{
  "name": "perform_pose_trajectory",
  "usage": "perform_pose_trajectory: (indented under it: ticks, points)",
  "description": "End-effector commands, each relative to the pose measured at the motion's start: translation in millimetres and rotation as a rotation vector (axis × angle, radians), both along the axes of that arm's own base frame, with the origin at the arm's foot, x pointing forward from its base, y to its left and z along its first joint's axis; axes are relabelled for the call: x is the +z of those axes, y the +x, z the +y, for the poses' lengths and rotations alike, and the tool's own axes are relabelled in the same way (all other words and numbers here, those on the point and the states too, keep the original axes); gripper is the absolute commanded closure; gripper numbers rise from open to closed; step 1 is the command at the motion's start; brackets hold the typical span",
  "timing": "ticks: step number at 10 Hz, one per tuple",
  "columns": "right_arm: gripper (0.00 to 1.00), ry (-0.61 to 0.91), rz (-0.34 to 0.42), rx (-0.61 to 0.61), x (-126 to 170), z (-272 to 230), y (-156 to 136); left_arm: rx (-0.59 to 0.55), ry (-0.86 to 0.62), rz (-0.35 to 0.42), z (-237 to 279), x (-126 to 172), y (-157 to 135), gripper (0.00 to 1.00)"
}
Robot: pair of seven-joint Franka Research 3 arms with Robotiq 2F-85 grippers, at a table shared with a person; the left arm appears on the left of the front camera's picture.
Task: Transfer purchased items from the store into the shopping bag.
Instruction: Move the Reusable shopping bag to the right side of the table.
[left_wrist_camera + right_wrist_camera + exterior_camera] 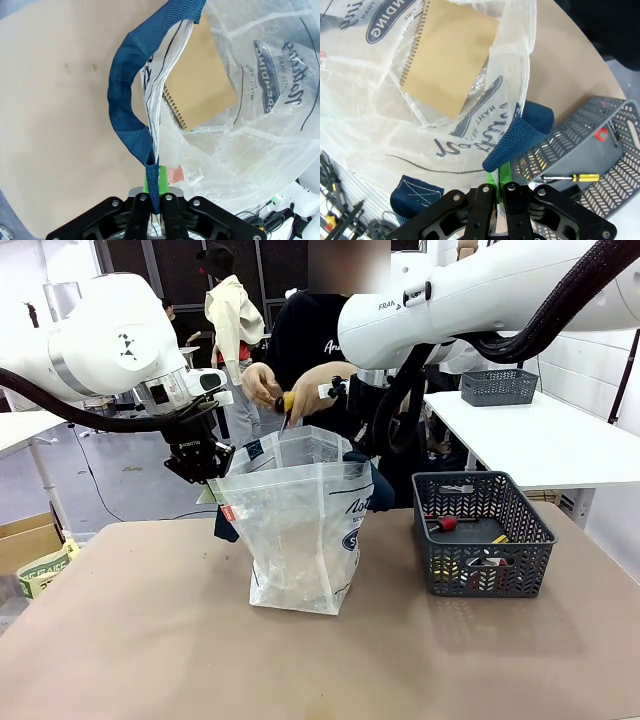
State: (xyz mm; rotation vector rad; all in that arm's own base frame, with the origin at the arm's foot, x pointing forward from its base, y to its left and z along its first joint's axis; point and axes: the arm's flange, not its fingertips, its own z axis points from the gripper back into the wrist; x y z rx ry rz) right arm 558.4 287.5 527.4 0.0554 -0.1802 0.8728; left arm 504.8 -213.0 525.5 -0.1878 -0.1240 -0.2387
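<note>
Tan bench carries the shopping bag upright, the store just beside it. Left hand and right hand each pinch 1 navy handle; a spiral notebook lies inside the bag.

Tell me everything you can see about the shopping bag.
The shopping bag is a clear, crinkly plastic tote with navy webbing handles and navy script print. It stands upright on the table, mouth held open: the left gripper and right gripper are each shut on a handle. A tan spiral notebook lies inside.
</note>
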Motion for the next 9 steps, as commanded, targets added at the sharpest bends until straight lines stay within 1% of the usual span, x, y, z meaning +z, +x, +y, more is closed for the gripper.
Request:
perform_pose_trajectory:
  ticks: [1, 9]
  points:
    - [1.00, -0.004, 0.003, -0.002, -2.4, -1.8, 0.4, 0.004, -0.001, 0.000, 1.1, 0.0, 0.5, 1.00]
    - [1.00, -0.004, 0.003, -0.002, -2.4, -1.8, 0.4, 0.004, -0.001, 0.000, 1.1, 0.0, 0.5, 1.00]
